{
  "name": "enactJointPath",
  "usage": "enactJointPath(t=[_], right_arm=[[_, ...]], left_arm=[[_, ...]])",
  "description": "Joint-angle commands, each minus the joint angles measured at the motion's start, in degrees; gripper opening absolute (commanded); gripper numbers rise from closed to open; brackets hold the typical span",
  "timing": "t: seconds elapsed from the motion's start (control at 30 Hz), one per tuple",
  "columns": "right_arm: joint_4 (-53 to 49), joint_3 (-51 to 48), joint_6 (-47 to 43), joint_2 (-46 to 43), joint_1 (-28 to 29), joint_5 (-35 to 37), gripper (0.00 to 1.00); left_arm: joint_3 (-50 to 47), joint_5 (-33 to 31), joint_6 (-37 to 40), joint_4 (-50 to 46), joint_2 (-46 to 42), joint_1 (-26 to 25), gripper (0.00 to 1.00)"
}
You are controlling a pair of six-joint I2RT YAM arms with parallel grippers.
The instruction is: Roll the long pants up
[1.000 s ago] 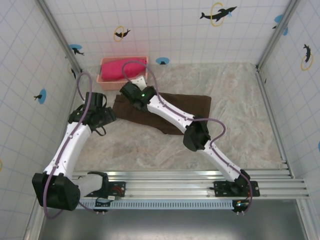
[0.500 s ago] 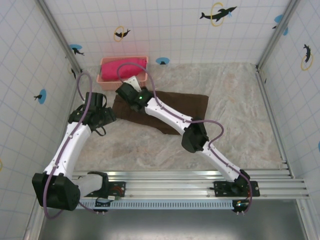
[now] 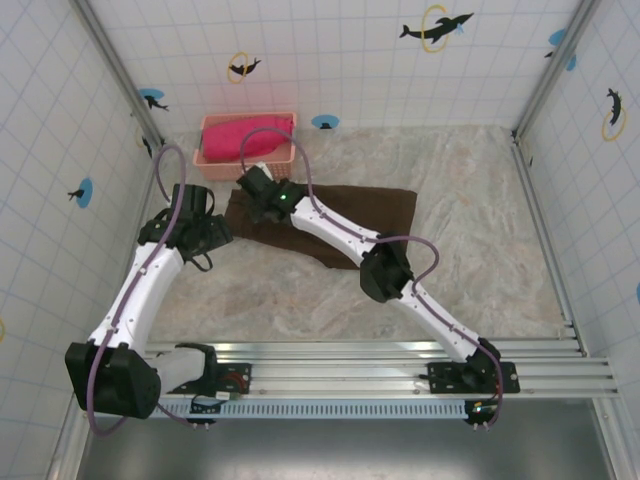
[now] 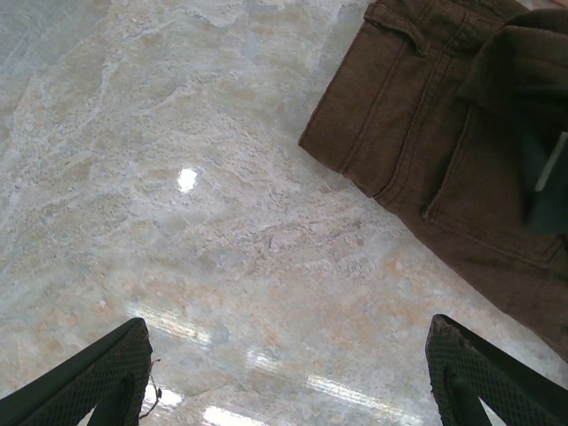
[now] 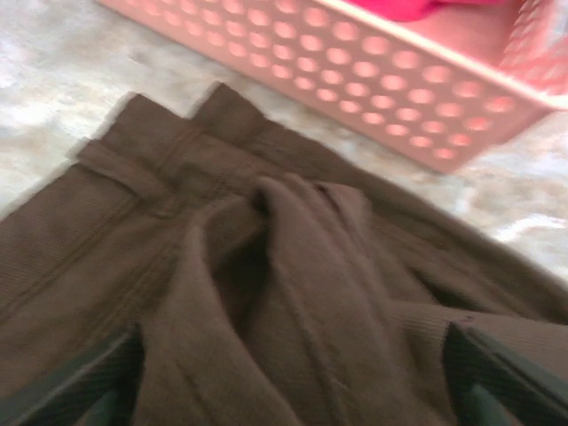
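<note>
Right end effector [image 5: 288, 355], spread wide, straddles bunched folds of the long pants [image 5: 133, 222].

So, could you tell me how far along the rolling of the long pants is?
Barely started. Done: the long pants lie flat in a strip, with only the waist end bunched up. In hand: the right gripper hangs over that bunch, jaws open. The left gripper is open above bare table. Remaining: the whole roll.
</note>
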Motion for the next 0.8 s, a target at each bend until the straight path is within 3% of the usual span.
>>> enactJointPath(t=[0.0,0.2,0.33,0.5,0.77], right_arm=[[5.4,4.4,-0.7,0.8,2.3,-8.5,0.93],[-0.4,4.7,-4.0,-4.8,4.0,-7.9,0.93],[-5.1,2.1,-2.9,-11.2,1.1,0.2,0.91],[-10.2,-9.6,1.9,-20.8,-9.6,6.6,0.94],[-12.9,-30.3,3.7,-30.5,-25.7,-2.4,0.95]], left_arm=[[-1.1,-0.5,-1.6,0.5,0.4,0.4,0.82],[-1.4,-0.4,-4.3,2.9,2.6,0.4,0.82],[-0.7,1.8,-7.9,6.8,5.5,0.4,0.83],[3.3,9.1,-12.4,15.9,13.9,0.5,0.90],[15.7,18.9,-15.2,24.9,30.3,0.9,0.93]])
